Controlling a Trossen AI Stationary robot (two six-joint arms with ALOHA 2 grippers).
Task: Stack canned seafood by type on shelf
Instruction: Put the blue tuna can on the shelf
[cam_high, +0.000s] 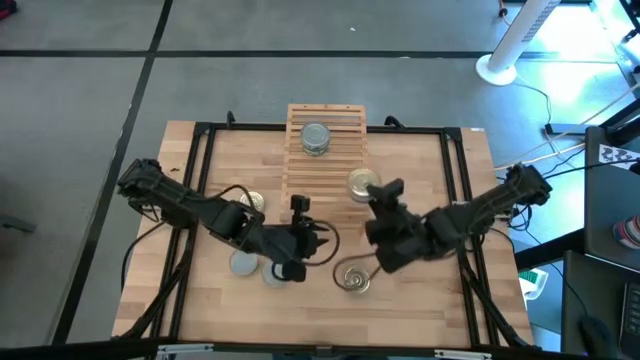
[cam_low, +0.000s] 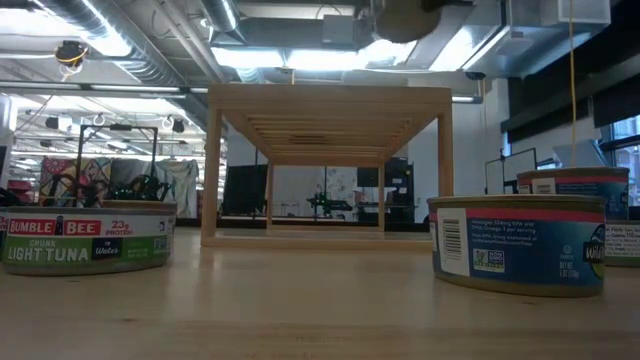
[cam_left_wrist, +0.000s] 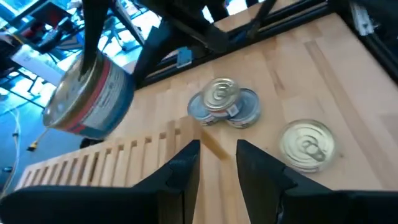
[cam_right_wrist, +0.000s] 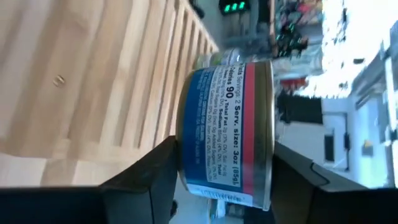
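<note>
1. The right gripper (cam_right_wrist: 221, 168) pinches a blue-and-red labelled tin (cam_right_wrist: 227, 134) between its fingers, held at the near right edge of the slatted shelf (cam_high: 325, 150).
2. The left gripper (cam_left_wrist: 217, 165) hangs with jaws spread and empty, close to the shelf's front.
3. A silver-topped can (cam_high: 315, 138) sits on the shelf.
4. More tins lie on the table (cam_high: 420, 300), including a gold-topped one (cam_high: 352, 278).
</note>
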